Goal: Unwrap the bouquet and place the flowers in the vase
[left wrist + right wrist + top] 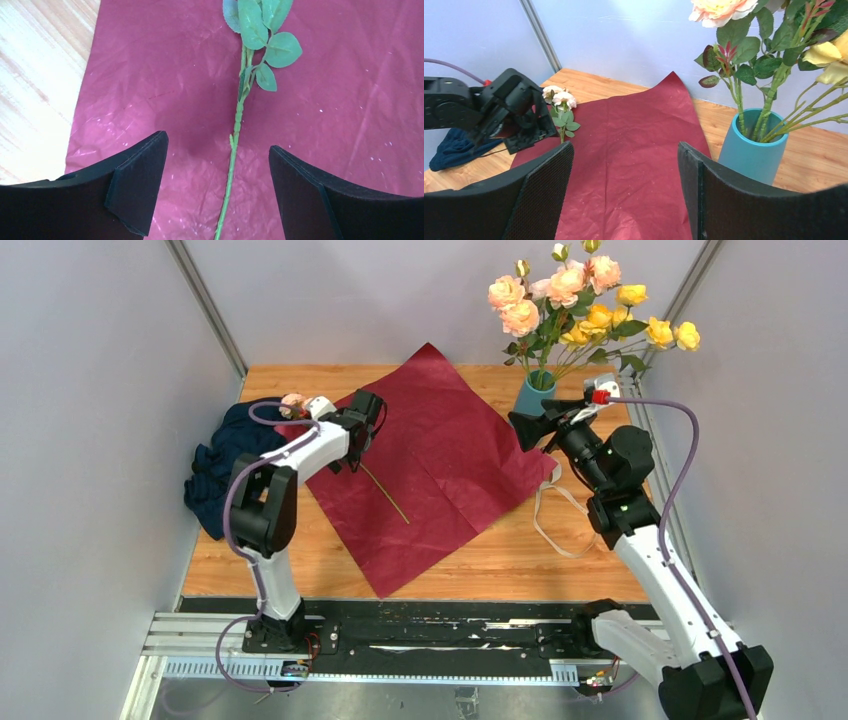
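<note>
Flowers (580,300) are judged mostly placed, standing in the vase (535,395) just ahead-right of the spread, empty right pincer (624,147), while one stem (235,125) remains on the unfolded wrapping paper (150,75), ungripped between the jaws of the spread left pincer (216,145).

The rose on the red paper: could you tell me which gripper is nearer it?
Left. The left gripper hovers over its stem; the right gripper is beside the vase.
</note>
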Action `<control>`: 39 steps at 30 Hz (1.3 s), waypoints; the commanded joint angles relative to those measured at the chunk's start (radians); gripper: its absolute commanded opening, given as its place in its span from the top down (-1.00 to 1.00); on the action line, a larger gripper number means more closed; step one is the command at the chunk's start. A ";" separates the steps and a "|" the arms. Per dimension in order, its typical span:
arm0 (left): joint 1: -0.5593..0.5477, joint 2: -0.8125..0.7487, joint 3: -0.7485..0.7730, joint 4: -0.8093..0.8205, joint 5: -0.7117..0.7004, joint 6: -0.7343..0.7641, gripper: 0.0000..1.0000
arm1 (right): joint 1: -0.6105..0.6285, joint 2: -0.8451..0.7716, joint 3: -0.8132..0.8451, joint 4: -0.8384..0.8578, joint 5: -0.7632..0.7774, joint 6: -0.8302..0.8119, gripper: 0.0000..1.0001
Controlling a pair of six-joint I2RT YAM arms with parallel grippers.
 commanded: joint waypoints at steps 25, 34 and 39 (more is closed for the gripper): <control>0.073 0.303 0.156 0.053 0.068 0.144 1.00 | 0.082 0.048 -0.005 0.015 -0.037 0.011 -0.53; 0.034 0.032 -0.055 0.314 0.087 0.422 1.00 | 0.164 0.116 0.050 -0.038 -0.026 -0.038 -0.53; -0.040 -0.172 -0.128 0.402 0.077 0.643 1.00 | 0.208 0.181 0.091 -0.044 -0.041 -0.034 -0.53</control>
